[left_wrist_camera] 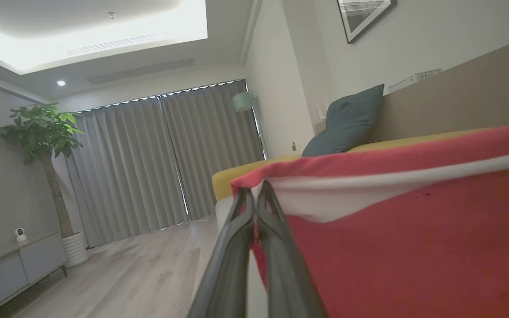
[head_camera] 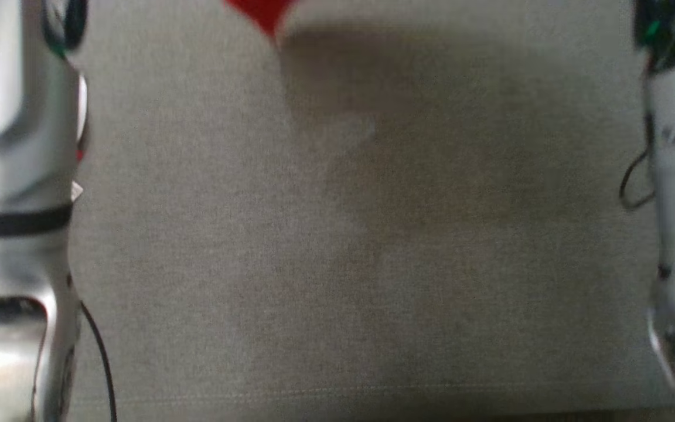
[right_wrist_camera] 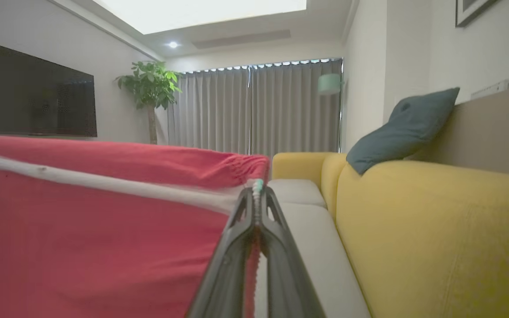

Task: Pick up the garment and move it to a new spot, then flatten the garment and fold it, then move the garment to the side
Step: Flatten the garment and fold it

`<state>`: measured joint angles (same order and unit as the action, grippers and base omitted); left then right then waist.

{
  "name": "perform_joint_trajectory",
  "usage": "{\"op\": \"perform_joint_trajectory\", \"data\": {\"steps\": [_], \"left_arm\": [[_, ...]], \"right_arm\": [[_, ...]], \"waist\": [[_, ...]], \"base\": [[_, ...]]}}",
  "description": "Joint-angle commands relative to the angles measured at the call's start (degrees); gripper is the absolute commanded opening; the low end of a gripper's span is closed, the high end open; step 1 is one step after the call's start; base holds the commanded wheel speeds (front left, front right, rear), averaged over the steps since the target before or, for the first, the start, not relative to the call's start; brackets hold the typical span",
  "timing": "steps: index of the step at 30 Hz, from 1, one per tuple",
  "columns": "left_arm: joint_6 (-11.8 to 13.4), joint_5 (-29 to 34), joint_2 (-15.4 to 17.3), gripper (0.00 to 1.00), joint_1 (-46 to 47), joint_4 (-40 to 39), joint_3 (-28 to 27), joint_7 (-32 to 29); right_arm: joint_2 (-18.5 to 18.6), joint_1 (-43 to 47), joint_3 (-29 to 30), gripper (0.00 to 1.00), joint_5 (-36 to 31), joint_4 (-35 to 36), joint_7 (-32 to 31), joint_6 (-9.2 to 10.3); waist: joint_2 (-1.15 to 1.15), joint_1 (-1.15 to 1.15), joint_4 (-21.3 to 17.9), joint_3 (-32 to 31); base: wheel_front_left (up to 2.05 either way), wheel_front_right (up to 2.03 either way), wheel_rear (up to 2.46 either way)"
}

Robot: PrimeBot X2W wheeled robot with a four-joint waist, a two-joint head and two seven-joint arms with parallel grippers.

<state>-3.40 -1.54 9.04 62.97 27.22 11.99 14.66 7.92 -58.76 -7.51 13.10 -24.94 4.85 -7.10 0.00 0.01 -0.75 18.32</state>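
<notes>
The garment [left_wrist_camera: 413, 247] is red cloth with a white band, held stretched in the air between my two grippers. My left gripper [left_wrist_camera: 254, 194] is shut on its corner, the cloth spreading to the right in the left wrist view. My right gripper [right_wrist_camera: 256, 192] is shut on the other corner of the garment [right_wrist_camera: 95, 238], which spreads left in the right wrist view. In the blurred head view a red tip of the garment [head_camera: 262, 14] hangs at the top edge above the grey seat cushion [head_camera: 337, 264], with both pale forearms at the sides.
A yellow sofa back [right_wrist_camera: 435, 229] with a dark teal pillow [right_wrist_camera: 404, 128] runs along the wall. Grey seat cushions [right_wrist_camera: 303, 212] lie below. Across the room are curtains [left_wrist_camera: 166, 159], a potted plant [left_wrist_camera: 42, 141], a low cabinet [left_wrist_camera: 11, 269] and wood floor.
</notes>
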Motion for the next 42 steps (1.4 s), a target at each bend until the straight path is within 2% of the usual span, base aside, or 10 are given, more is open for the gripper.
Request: {"op": "perform_joint_trajectory", "data": {"steps": [1, 4, 7, 10, 16, 21, 29, 39, 42], "left_arm": [[1.16, 0.68, 2.02, 0.0, 4.97, -2.2, -1.98, 0.28], [2.71, -0.13, 1.16, 0.0, 7.98, -4.07, -3.36, 0.31], [2.59, -1.43, 0.05, 0.0, 5.83, -4.02, -3.76, 0.32], [2.3, -3.72, -1.65, 0.0, -2.18, -2.51, -4.73, 0.32], [1.74, -5.14, -3.93, 0.0, -18.09, -2.09, -4.7, 0.33], [1.9, -6.23, -5.48, 0.0, -30.41, -1.54, -3.69, 0.33], [4.03, -10.14, -6.12, 0.0, -45.01, -1.63, -3.0, 0.33], [3.92, -9.69, -6.15, 0.0, -55.14, -1.6, -1.25, 0.33], [4.63, -10.46, -6.15, 0.0, -58.19, -2.01, -2.01, 0.33]], "right_arm": [[-1.01, -5.34, 0.54, 0.0, -1.73, 0.1, 2.44, -0.39], [-1.14, -10.33, 2.45, 0.0, -4.98, -5.18, 6.09, -0.39], [-1.51, -11.23, 3.08, 0.0, -6.31, -10.57, 7.81, -0.39], [-1.89, -7.27, 1.03, 0.0, -5.3, -16.03, 8.85, -0.39], [-1.58, 2.86, -2.07, 0.0, -0.93, -19.76, 9.77, -0.39], [-1.53, 12.35, -4.85, 0.0, 3.61, -19.72, 10.02, -0.39], [-1.03, 26.7, -9.6, 0.0, 10.48, -15.85, 10.12, -0.39], [1.14, 39.79, -15.2, 0.0, 15.18, -11.06, 9.3, -0.39], [2.0, 43.91, -16.45, 0.0, 16.34, -9.21, 8.62, -0.39]], "waist": [[0.0, -0.01, 0.82, 4.13], [0.0, -0.01, 1.43, 6.12], [0.0, -0.01, 1.81, 6.46], [0.0, -0.01, 1.97, 6.15], [0.0, -0.01, 1.78, 4.41], [0.0, -0.01, 1.42, 1.59], [0.0, -0.01, 0.73, -4.4], [0.0, -0.01, 0.95, -11.26], [0.0, -0.01, 1.09, -13.63]], "base": [[0.0, 0.0, 0.0], [0.0, 0.0, 0.0], [0.0, 0.0, 0.0], [0.0, 0.0, 0.0], [0.0, 0.0, 0.0], [0.0, 0.0, 0.0], [0.0, 0.0, 0.0], [0.0, 0.0, 0.0], [0.0, 0.0, 0.0]]}}
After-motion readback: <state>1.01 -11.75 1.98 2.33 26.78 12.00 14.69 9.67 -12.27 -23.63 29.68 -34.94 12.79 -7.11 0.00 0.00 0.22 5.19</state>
